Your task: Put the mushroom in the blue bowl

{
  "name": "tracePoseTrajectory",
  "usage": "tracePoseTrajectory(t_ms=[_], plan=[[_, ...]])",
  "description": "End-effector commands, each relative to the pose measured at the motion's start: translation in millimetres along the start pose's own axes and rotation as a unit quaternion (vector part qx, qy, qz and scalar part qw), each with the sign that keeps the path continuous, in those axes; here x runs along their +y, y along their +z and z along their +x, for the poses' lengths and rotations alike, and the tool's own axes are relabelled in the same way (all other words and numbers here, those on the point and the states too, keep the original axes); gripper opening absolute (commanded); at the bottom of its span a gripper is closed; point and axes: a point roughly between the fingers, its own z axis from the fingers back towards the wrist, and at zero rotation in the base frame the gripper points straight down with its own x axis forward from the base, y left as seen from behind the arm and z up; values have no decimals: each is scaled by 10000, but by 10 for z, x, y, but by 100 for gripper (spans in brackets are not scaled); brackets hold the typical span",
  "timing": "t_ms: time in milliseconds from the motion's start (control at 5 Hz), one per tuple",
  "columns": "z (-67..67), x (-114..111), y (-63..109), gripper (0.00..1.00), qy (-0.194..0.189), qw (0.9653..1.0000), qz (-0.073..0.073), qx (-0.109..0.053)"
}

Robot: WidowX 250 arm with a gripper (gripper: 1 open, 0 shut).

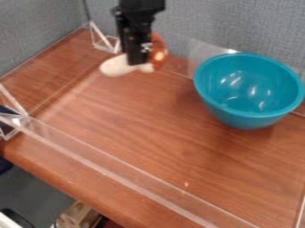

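Note:
My gripper (138, 55) hangs over the back of the table, a little left of centre, black fingers pointing down. It is shut on the mushroom (128, 63), which lies sideways in the grip: the cream stem sticks out to the left and the reddish-brown cap (156, 54) to the right. The mushroom is lifted off the wood. The teal-blue bowl (248, 89) sits at the right, empty, with a stretch of table between it and the gripper.
A brown wooden tabletop (131, 125) is ringed by low clear plastic walls (119, 181). A grey fabric backdrop stands behind. The front-left table edge drops off to the floor.

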Motion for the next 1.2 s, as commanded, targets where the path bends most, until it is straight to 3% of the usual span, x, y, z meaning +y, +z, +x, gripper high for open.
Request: tracePoseTrajectory(t_ms=[0, 200, 600, 1000], plan=[[203, -136, 195, 0, -345, 9987, 244, -284], [396, -251, 186, 0, -608, 9974, 222, -332], [584, -332, 144, 0, -969, 9944, 170, -376], [984, -559, -56, 0, -1551, 9870, 41, -413]])
